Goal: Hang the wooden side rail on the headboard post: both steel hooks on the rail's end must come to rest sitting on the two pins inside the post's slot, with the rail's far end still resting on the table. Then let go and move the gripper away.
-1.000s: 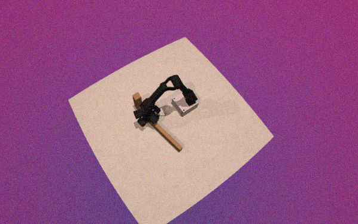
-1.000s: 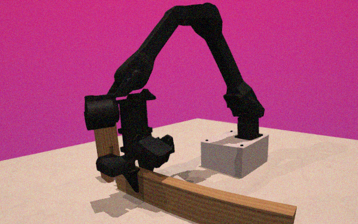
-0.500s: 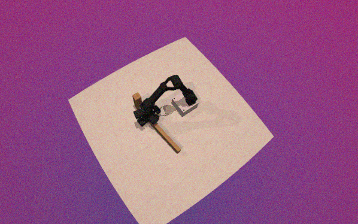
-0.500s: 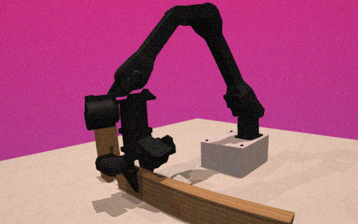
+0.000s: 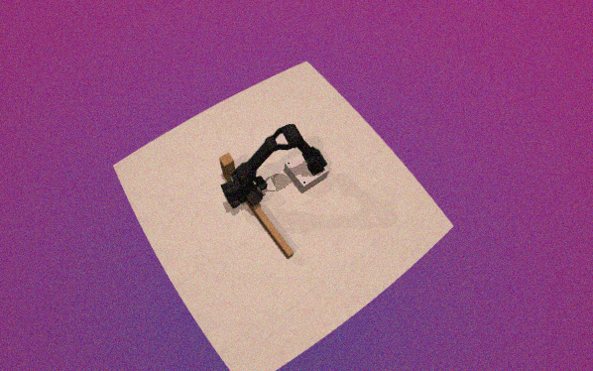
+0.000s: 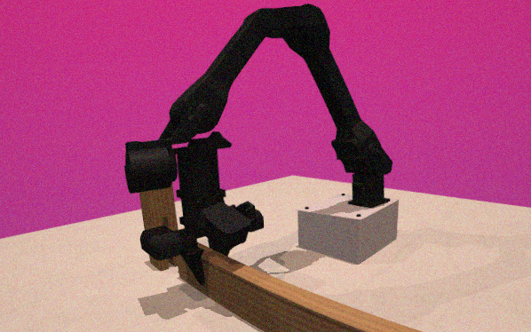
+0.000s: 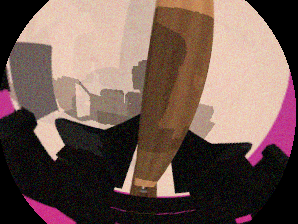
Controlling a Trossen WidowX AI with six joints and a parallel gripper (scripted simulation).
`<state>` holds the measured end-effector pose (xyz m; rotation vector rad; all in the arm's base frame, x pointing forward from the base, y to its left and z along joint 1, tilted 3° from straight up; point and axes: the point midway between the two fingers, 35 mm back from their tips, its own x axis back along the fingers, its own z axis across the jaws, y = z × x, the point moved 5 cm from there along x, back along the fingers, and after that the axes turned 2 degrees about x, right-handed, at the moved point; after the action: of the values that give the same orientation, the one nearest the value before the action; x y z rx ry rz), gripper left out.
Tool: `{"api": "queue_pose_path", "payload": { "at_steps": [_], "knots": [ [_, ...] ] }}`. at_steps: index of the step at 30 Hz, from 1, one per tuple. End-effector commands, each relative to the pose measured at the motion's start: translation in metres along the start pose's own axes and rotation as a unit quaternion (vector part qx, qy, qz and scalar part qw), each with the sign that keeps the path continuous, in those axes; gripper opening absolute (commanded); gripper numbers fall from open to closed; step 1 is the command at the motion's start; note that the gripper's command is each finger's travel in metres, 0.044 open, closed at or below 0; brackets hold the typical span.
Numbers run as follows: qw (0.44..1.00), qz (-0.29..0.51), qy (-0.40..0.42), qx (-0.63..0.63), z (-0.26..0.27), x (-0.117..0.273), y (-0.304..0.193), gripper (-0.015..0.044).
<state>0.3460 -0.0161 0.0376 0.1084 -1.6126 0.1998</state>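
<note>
Pale tabletop (image 5: 344,278) (image 6: 468,262) (image 7: 245,90) below, and the gripper (image 5: 250,200) (image 6: 212,266) (image 7: 154,119) clamps the wooden rail (image 5: 274,231) (image 6: 281,297) (image 7: 175,85) near its post-side end, beside the headboard post (image 5: 226,166) (image 6: 158,209), where an off-centre grip could tilt it on lifting and make the hooks miss the pins!

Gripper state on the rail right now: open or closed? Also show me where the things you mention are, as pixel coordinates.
Closed on the wooden rail (image 5: 274,231) (image 6: 281,297) (image 7: 182,75): in the wrist view the gripper's (image 7: 162,137) dark fingers meet the rail from both sides.

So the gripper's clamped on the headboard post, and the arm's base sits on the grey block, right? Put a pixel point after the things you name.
Not the post (image 5: 226,162) (image 6: 158,209): the exterior and wrist views show the gripper (image 6: 198,266) (image 7: 154,119) clamped on the wooden rail (image 5: 274,232) (image 6: 281,295) (image 7: 180,75). The rest stands.
</note>
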Motion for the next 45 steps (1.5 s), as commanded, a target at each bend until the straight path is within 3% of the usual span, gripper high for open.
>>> {"api": "queue_pose_path", "payload": {
  "at_steps": [1, 45],
  "knots": [
    [1.000, -0.001, 0.000, -0.029, -0.001, 0.000, 0.000, 0.0000],
    [1.000, -0.001, 0.000, -0.030, -0.009, 0.002, 0.000, 0.0000]
  ]
}}
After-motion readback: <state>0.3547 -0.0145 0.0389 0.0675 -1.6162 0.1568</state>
